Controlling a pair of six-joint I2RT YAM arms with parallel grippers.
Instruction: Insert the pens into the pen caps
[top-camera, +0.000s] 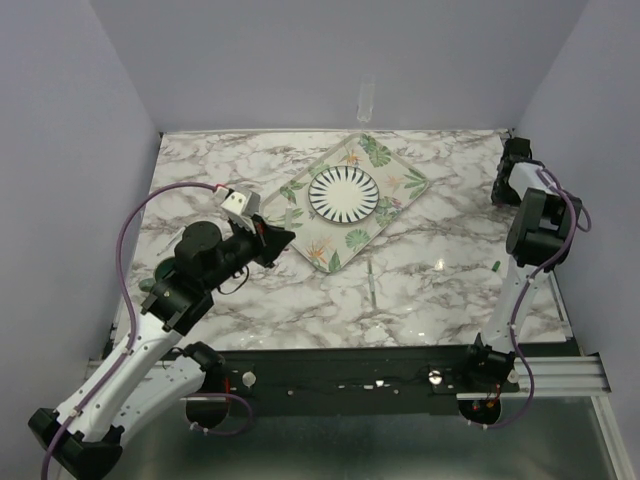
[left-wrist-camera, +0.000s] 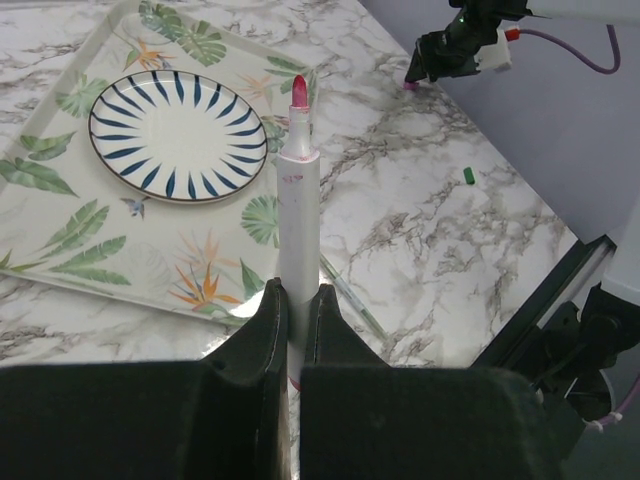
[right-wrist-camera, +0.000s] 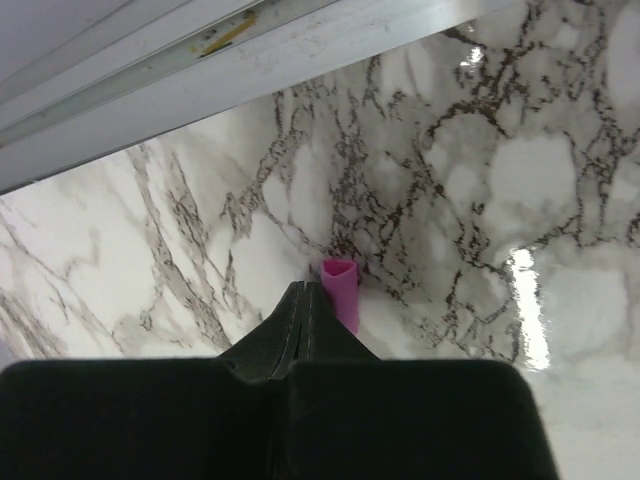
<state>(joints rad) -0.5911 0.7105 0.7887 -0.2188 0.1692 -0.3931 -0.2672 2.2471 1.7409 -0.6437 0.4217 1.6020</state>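
Observation:
My left gripper (left-wrist-camera: 297, 292) is shut on a white marker (left-wrist-camera: 298, 200), whose bare pink tip points up and away over the tray's near edge. In the top view this gripper (top-camera: 283, 238) hovers left of the tray. At the far right edge of the table my right gripper (right-wrist-camera: 305, 287) has its jaws pressed together with nothing between them. A pink cap (right-wrist-camera: 340, 285) stands just beyond the fingertips, open end facing up. The left wrist view shows that gripper (left-wrist-camera: 420, 70) with the pink cap (left-wrist-camera: 411, 86) at its tip.
A leaf-patterned tray (top-camera: 400, 175) holds a striped plate (top-camera: 343, 193) at the back centre. A thin green pen (top-camera: 372, 285) lies on the marble in front of the tray. A small green cap (top-camera: 495, 265) lies at the right. A clear tube (top-camera: 365, 100) stands against the back wall.

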